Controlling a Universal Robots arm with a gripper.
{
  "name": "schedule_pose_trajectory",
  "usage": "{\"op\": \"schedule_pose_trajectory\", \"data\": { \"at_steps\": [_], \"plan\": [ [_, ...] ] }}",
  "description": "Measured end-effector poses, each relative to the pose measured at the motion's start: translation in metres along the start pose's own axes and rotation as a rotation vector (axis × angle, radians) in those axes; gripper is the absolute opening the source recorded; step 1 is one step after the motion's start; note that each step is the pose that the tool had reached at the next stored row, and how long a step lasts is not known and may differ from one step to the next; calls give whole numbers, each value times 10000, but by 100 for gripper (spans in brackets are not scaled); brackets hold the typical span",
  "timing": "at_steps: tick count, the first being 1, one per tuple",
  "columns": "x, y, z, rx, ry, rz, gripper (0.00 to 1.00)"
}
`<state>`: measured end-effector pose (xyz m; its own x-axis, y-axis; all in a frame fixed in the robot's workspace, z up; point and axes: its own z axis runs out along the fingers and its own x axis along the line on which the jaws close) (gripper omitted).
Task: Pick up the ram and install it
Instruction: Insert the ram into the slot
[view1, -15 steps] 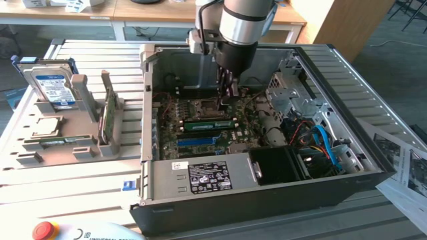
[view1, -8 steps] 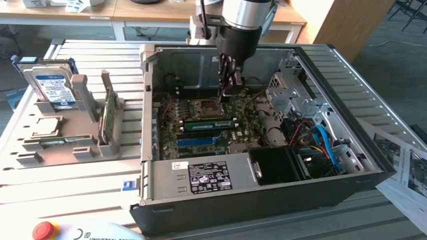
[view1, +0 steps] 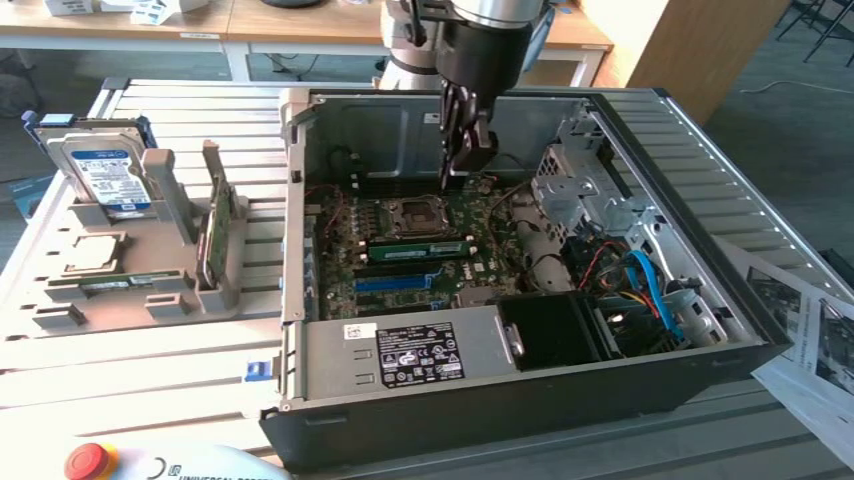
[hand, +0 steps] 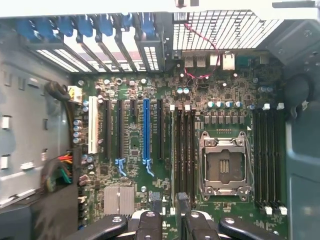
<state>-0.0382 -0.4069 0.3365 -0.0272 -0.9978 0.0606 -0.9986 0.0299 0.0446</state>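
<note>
1 ram standing in a motherboard slot beside CPU socket (seating unconfirmed) | 1 similar stick flat in grey tray outside case | gripper part open, empty, above the ram, apart | risk: if half-latched, ram may tilt or pop out; fingers could clip socket or neighbouring slots.

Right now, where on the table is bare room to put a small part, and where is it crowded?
Free: the table slats between the gray holder and the red stop button, beside the computer case. Crowded: inside the case, where the gripper hangs over the motherboard, and the exterior view's right edge, with paper sheets.
</note>
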Motion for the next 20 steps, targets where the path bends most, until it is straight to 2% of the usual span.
{"op": "schedule_pose_trajectory", "data": {
  "at_steps": [5, 9, 12, 16, 20],
  "plan": [
    [9, 7, -154, 2, 115, 5, 25],
    [12, 8, -194, 8, 122, 5, 25],
    [12, 9, -197, 52, 82, 7, 25],
    [12, 9, -197, 176, -63, 9, 25],
    [12, 9, -197, 241, -134, 10, 25]
  ]
}}
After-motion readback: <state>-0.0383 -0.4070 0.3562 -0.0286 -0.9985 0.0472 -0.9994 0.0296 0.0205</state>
